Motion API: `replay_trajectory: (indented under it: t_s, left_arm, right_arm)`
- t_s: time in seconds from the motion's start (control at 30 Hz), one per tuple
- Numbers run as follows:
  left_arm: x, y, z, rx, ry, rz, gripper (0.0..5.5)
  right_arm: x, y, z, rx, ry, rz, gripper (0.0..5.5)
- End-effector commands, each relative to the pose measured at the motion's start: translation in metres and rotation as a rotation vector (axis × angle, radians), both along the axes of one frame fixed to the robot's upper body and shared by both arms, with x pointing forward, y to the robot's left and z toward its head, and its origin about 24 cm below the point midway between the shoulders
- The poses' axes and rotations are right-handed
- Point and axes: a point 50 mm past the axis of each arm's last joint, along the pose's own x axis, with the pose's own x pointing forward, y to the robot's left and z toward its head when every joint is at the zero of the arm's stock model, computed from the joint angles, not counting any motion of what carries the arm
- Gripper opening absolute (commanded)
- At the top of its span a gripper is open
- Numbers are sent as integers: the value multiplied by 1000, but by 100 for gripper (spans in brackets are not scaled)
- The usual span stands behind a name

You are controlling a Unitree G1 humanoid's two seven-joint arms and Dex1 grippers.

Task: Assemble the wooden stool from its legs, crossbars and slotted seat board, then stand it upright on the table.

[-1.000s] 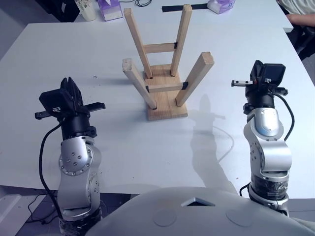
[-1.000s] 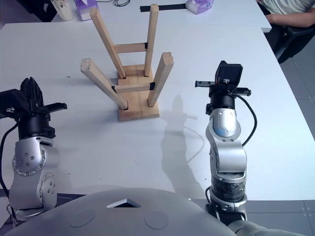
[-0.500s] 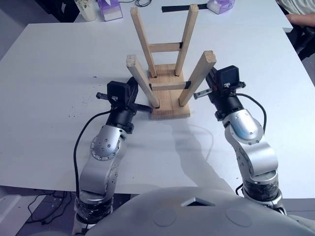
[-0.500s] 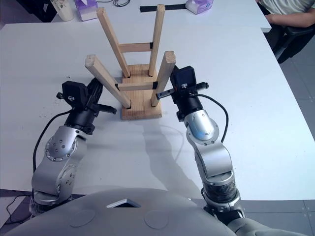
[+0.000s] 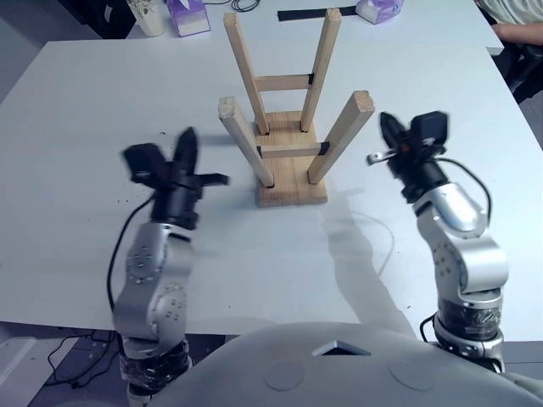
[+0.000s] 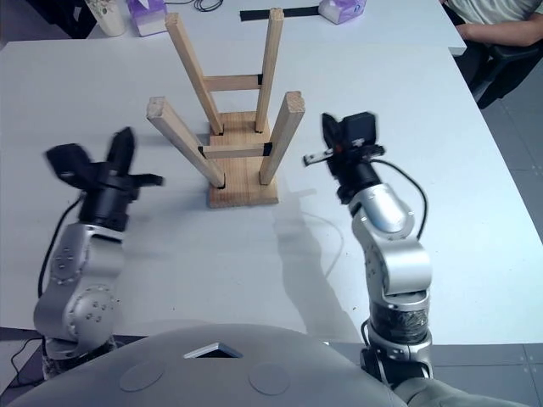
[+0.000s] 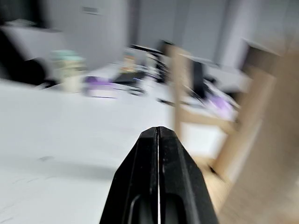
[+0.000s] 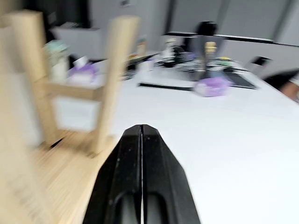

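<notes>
Seeing stool (image 5: 288, 150) inverted on the table (image 5: 102, 102), resting on its seat board (image 5: 293, 192), legs (image 5: 243, 146) up, crossbars (image 5: 280, 82) fitted. Reading left gripper (image 5: 187, 137) as clamped together, empty, well left of it. Same for right gripper (image 5: 387, 125): empty, near front-right leg, apart.

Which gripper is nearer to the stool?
Right, by a little. The right gripper is close beside the stool, on its right side, near a leg top. The left gripper is on its left side with a wider gap. Neither touches it.
</notes>
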Motion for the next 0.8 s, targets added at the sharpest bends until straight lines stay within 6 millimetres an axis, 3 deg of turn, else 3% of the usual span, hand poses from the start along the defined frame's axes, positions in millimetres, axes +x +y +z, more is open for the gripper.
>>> replay_trajectory:
  t_s: [0.03,0.13,0.27,0.33,0.67,0.73,0.8]
  left_arm:
    - [15,18,34,-79,-140,42,2]
    - [38,-29,95,-32,-336,-281,2]
    - [33,-57,125,-11,-388,-469,2]
    - [31,-64,132,12,-386,-536,2]
    - [45,-61,153,74,-378,-612,2]
    - [46,-64,152,58,-360,-638,2]
    - [51,-67,138,30,-280,-661,2]
  right_arm:
    - [21,28,56,221,-132,242,0]
    - [18,56,92,285,-190,504,0]
    - [13,59,121,292,-266,628,0]
    - [10,57,133,266,-306,647,0]
    - [11,55,151,281,-400,673,0]
    - [13,52,151,287,-395,669,0]
    - [20,51,135,270,-321,677,0]
